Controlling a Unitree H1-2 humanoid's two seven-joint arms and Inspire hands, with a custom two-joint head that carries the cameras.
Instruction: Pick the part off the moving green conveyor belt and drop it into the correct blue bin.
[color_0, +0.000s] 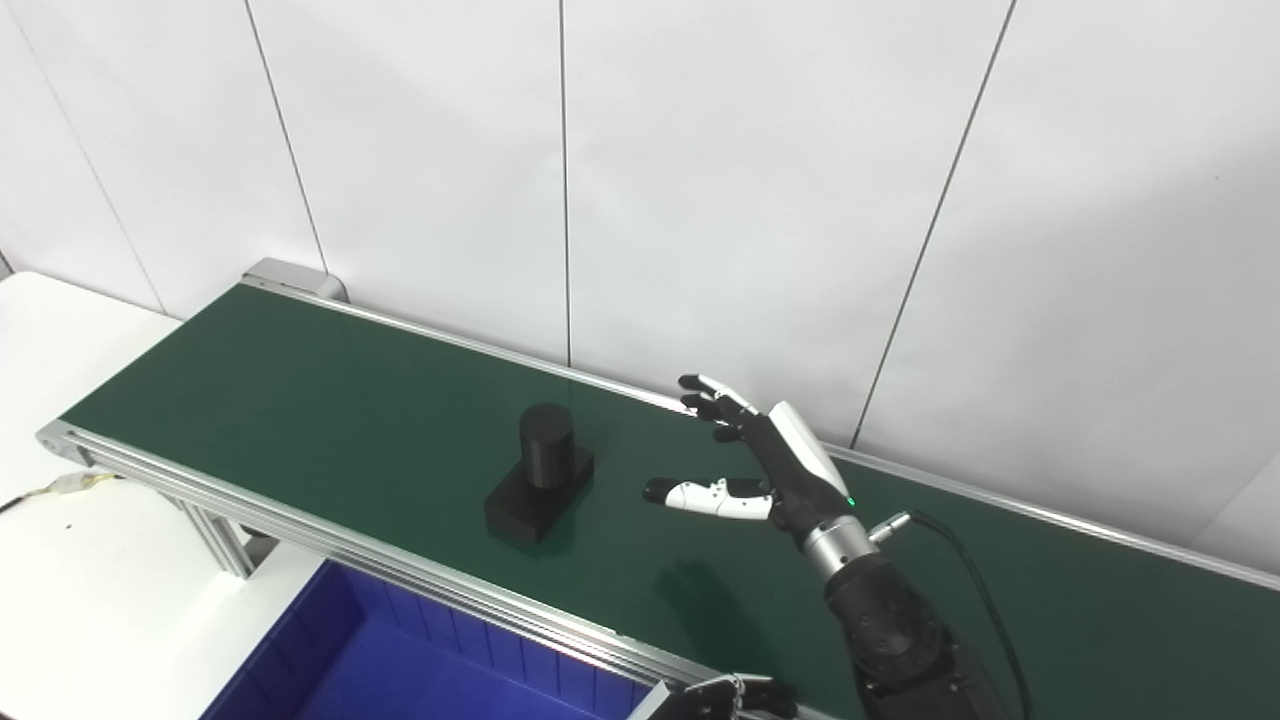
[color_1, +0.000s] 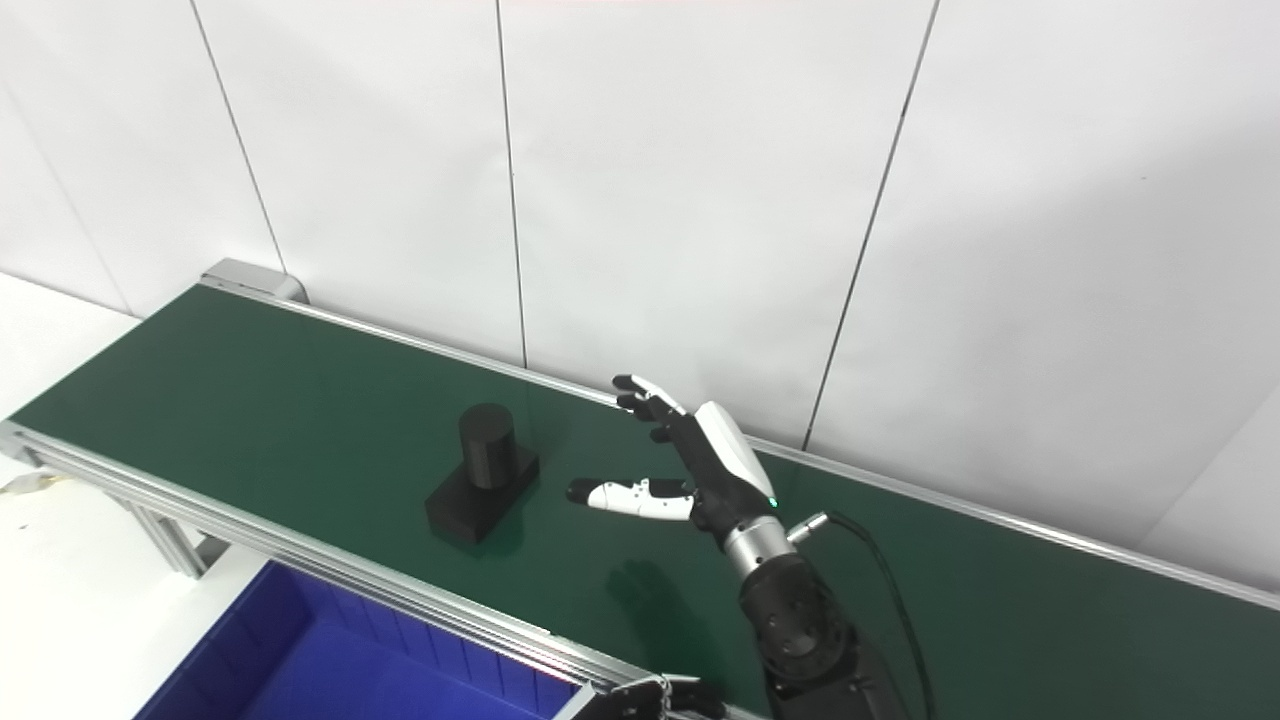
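Observation:
A black part (color_0: 541, 478), a short cylinder standing on a rectangular base, rides on the green conveyor belt (color_0: 300, 385) around the middle of its width. My right hand (color_0: 775, 462) hovers over the belt just to the right of the part, open, fingers spread and thumb pointing toward the part, not touching it. The same hand (color_1: 708, 465) and part (color_1: 482, 488) show in the right eye view. A blue bin (color_0: 400, 655) sits below the belt's near edge. Only part of my left hand (color_0: 735, 697) peeks in at the bottom edge.
White wall panels stand right behind the belt. A white table (color_0: 70, 590) lies to the left and under the conveyor frame. A cable (color_0: 975, 580) trails from my right wrist over the belt.

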